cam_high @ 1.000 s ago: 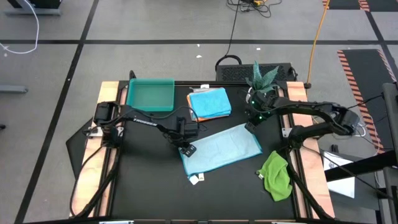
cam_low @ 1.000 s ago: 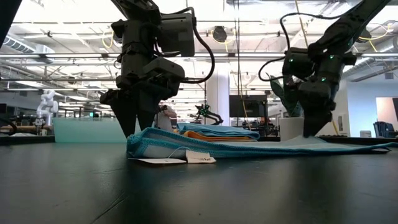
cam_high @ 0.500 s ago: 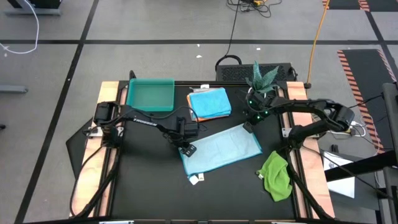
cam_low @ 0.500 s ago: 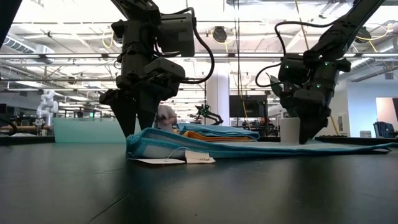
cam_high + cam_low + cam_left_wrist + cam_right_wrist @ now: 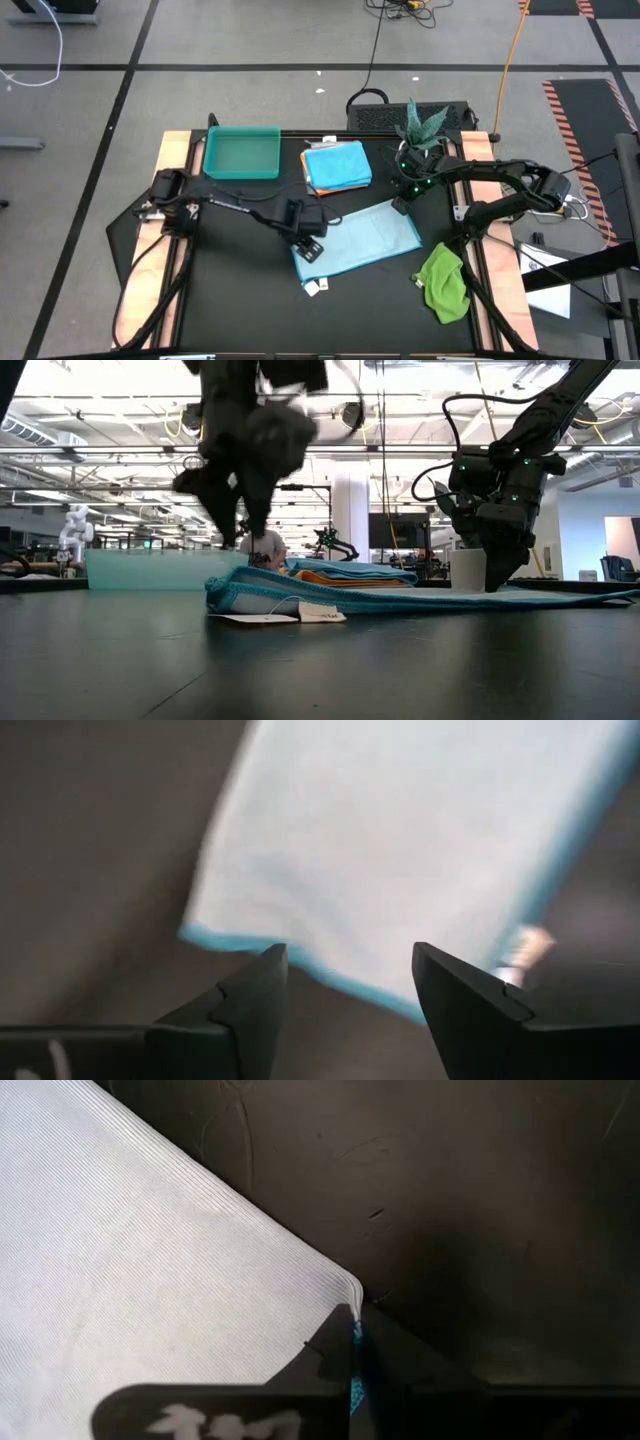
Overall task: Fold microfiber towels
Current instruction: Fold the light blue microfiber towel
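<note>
Jaws: right gripper point(image 5: 352, 1342) clamped on pale blue towel point(image 5: 360, 240) corner; left gripper point(image 5: 345, 982) apart above opposite end.

**Camera Arrangement**

The high view looks straight down on the whole table point(image 5: 250, 300) and both arms. The low view sits at table-top height, facing level across the surface into the room. Each wrist view looks past its own fingers, close above the pale blue towel point(image 5: 358, 238). All four views share that towel; the right wrist view frames one corner.
</note>
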